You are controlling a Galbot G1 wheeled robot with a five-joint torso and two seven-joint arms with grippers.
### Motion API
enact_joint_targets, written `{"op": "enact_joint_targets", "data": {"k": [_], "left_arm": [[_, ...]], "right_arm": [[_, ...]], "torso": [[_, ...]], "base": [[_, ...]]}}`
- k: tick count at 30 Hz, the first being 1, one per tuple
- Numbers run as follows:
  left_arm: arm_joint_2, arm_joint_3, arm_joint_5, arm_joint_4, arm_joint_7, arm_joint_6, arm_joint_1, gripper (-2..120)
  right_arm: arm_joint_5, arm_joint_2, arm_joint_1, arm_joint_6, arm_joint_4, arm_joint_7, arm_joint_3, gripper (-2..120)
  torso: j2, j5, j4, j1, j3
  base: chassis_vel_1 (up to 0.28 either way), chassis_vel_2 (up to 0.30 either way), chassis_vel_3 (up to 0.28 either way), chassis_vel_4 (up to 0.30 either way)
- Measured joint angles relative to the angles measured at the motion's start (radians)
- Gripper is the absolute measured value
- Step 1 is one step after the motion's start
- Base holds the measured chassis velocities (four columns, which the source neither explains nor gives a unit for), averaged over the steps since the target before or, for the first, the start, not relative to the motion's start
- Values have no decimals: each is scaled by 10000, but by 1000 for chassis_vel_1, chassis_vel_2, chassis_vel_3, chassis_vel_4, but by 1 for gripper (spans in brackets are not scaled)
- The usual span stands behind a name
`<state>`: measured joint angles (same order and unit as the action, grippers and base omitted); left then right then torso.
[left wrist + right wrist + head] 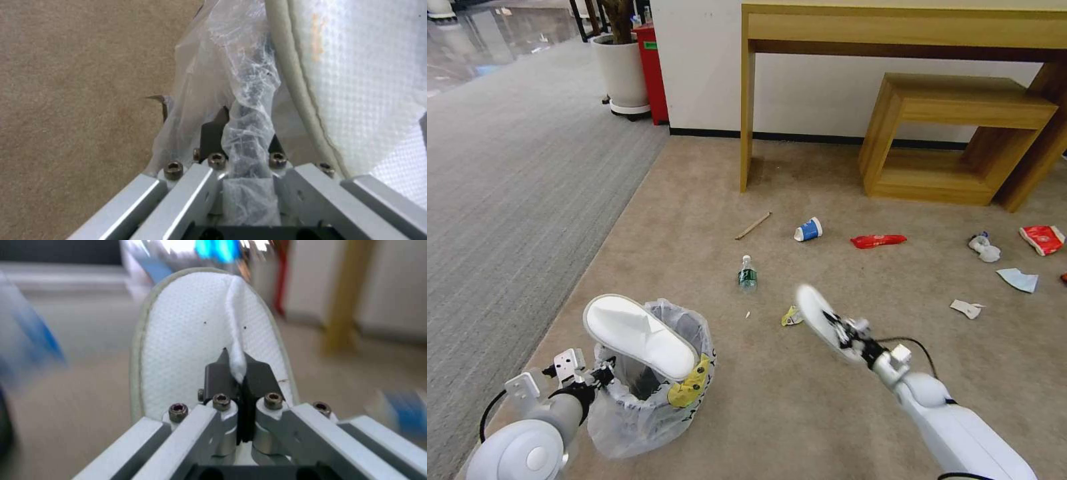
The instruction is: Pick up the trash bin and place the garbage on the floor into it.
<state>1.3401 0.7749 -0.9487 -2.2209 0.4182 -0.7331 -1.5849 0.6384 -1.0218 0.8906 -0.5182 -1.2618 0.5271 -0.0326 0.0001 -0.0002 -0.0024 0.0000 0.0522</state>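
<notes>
Carpet [827, 400] littered; left gripper [602, 375] clamps bin [647, 393]; right gripper [839, 331] pinches slipper [817, 317], needing transfer binward.

The floor [827, 400] is matt, short-pile beige carpet. The trash bin [647, 393] has a crinkly, glossy clear plastic liner. The slipper [195, 340] is white dimpled cloth. The right gripper [238, 370] has dark matt fingers [216, 376] on brushed metal brackets.
</notes>
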Motion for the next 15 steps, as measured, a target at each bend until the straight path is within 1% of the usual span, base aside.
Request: {"op": "enact_joint_targets", "data": {"k": [1,2,3,4,5,6,8,10,12,13,15], "left_arm": [[0,-16,-2,-45,10,-3,0,1],[0,-16,-2,-45,10,-3,0,1],[4,-20,0,-62,23,-4,0,1],[6,-21,0,-69,28,-5,0,1],[30,-36,2,-89,33,-7,0,1],[50,-45,8,-99,36,-8,-1,1],[64,-48,14,-103,37,-8,-2,1],[120,-50,39,-136,46,-11,-25,1],[130,-50,41,-145,46,-12,-30,1],[160,-48,53,-155,49,-13,-32,1],[182,-49,63,-157,51,-15,-30,1]], "right_arm": [[524,10,-230,-6,-946,8,420,0],[524,10,-230,-6,-946,8,420,0],[805,-14,-428,1,-1547,-33,720,0],[878,-35,-505,2,-1724,-55,822,0],[1138,-187,-837,18,-2412,-148,1220,0],[1271,-303,-994,52,-2735,-204,1423,0],[1353,-384,-1083,79,-2912,-257,1544,0],[1753,-787,-1550,77,-3435,-416,2141,0],[1819,-853,-1639,70,-3493,-429,2255,0],[1997,-991,-1876,22,-3592,-437,2549,0],[2158,-1073,-2030,-18,-3659,-437,2746,0]], "torso": [[1,-2,0,0,0],[1,-2,0,0,0],[0,-1,0,0,0],[1,-1,-2,0,0],[0,-1,-3,0,0],[0,-1,-2,0,0],[0,-1,-2,0,0],[1,-1,-2,0,0],[0,1,-1,0,0],[0,-1,-1,0,0],[0,0,-3,0,0]], "base": [[0,0,0,0],[0,0,0,0],[0,0,0,0],[0,0,0,0],[0,0,0,0],[0,0,0,0],[0,0,0,0],[0,0,0,0],[0,0,0,0],[0,0,0,0],[0,0,0,0]]}}
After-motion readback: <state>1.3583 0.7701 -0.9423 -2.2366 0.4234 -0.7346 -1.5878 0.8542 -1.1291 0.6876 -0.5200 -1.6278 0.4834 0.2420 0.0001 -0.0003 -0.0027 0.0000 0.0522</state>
